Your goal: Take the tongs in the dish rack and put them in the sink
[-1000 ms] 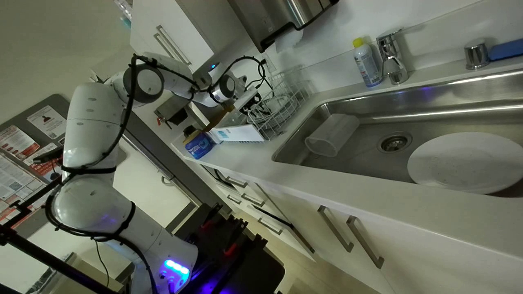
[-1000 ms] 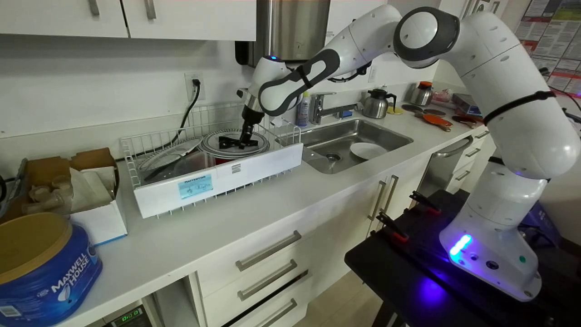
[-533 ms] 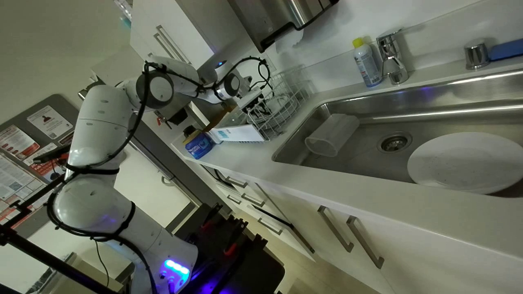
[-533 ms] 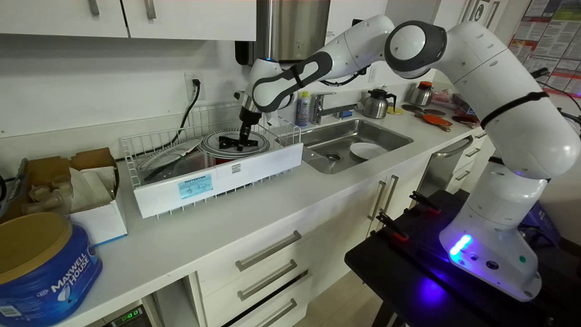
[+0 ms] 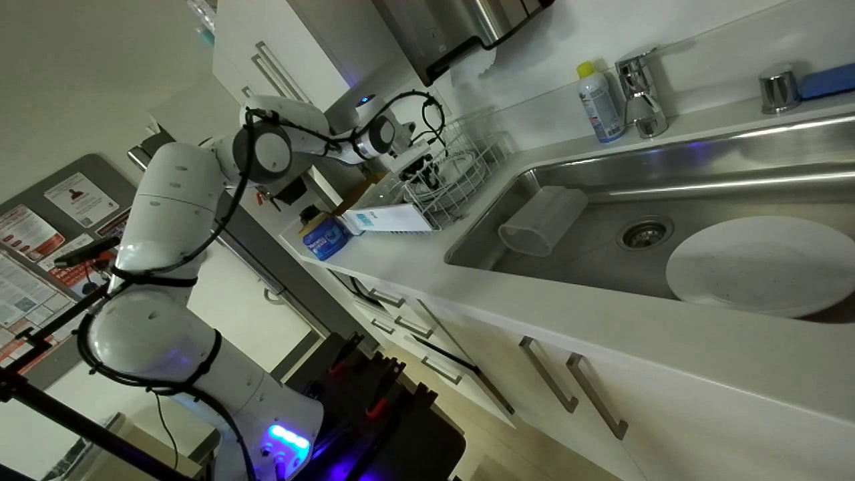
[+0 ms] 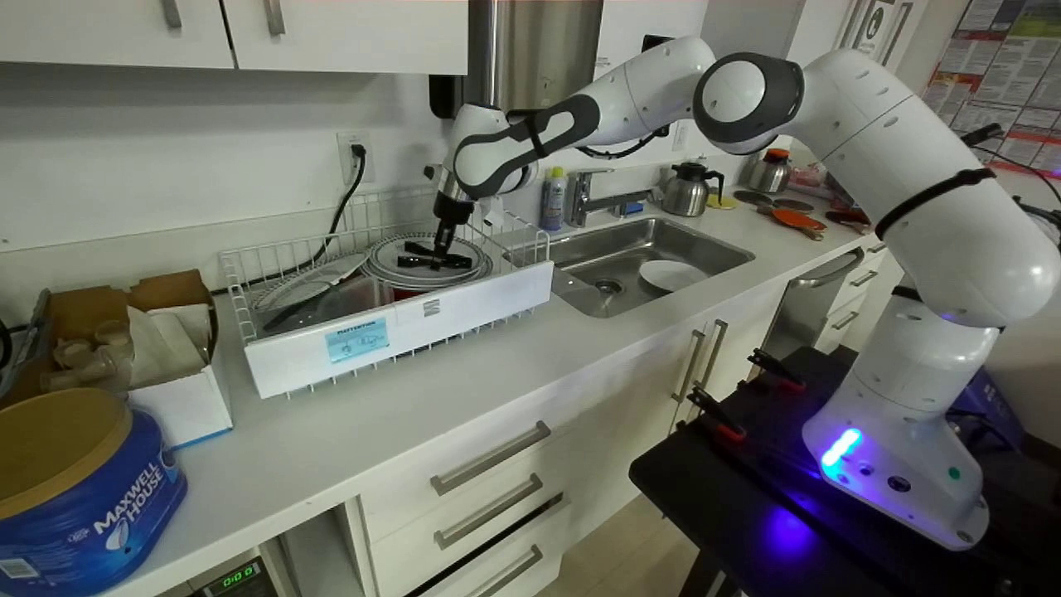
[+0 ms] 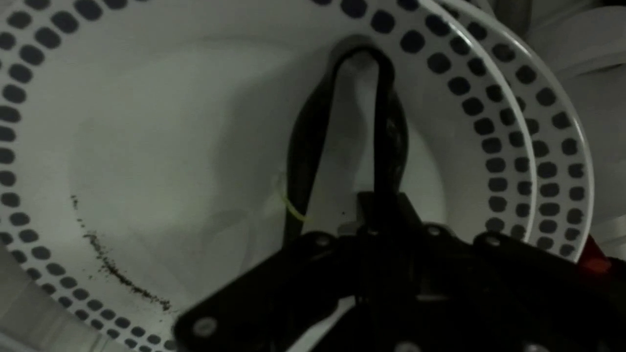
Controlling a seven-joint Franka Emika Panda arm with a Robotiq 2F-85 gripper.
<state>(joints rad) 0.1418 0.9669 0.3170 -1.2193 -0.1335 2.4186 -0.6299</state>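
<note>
Dark tongs (image 7: 308, 151) lie over a white plate (image 7: 146, 146) with a dotted rim, their two arms joined in a bend at the top of the wrist view. My gripper (image 7: 384, 208) is shut on one arm of the tongs; the other arm runs free to the left, its end hidden behind the gripper. In an exterior view the gripper (image 6: 441, 257) reaches down into the dish rack (image 6: 240, 290), with the tongs (image 6: 414, 262) just above the stacked plates. To the rack's side is the steel sink (image 5: 588, 267), holding a clear plastic container (image 5: 544, 220) and a white plate (image 5: 761, 267).
A white panel (image 6: 398, 327) runs along the rack's front. A cardboard box (image 6: 178, 406) and a blue coffee tub (image 6: 91, 497) stand beyond the rack. The faucet (image 5: 641, 93) and a spray bottle (image 5: 600, 103) rise behind the sink.
My gripper has shut on the tongs' arm. The arm has sunk a little and moved slightly away from the sink. The tongs' two arms now show spread apart in an exterior view.
</note>
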